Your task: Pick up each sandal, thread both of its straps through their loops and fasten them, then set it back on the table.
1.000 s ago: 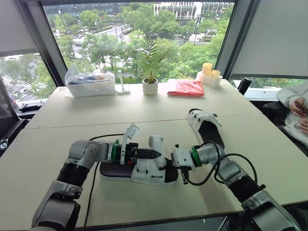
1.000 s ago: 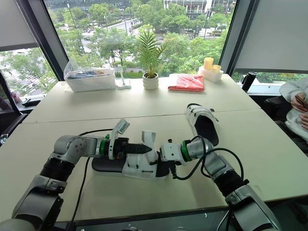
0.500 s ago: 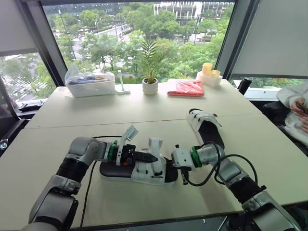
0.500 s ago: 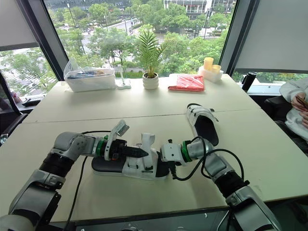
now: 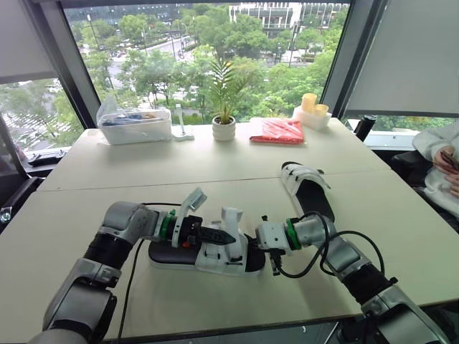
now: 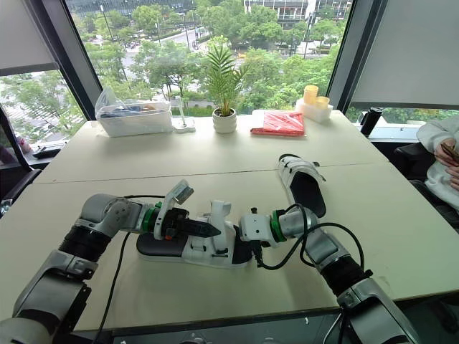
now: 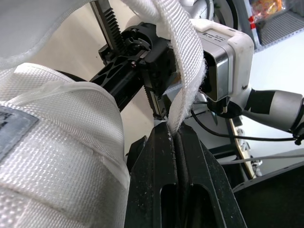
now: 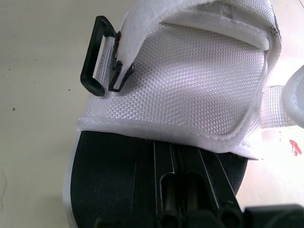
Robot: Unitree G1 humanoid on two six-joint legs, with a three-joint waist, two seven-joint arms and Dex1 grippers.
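Sandal (image 5: 215, 258) resting on the table (image 5: 215, 172) between my arms as I am nudging the left gripper (image 7: 175, 132), clamped on its upright white strap (image 7: 183, 61), at the same height as a second ago, right gripper (image 8: 175, 152), closed, bracing the end, threading begun.

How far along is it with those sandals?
Early on, it seems; no sandal is clearly finished. In hand is the near sandal: the left gripper pinches one loose white strap, and the black loop seen from the right wrist has a white strap through it. The right gripper is at that sandal's end. Left to do: fasten both straps, then the far sandal, whose straps I can't judge.
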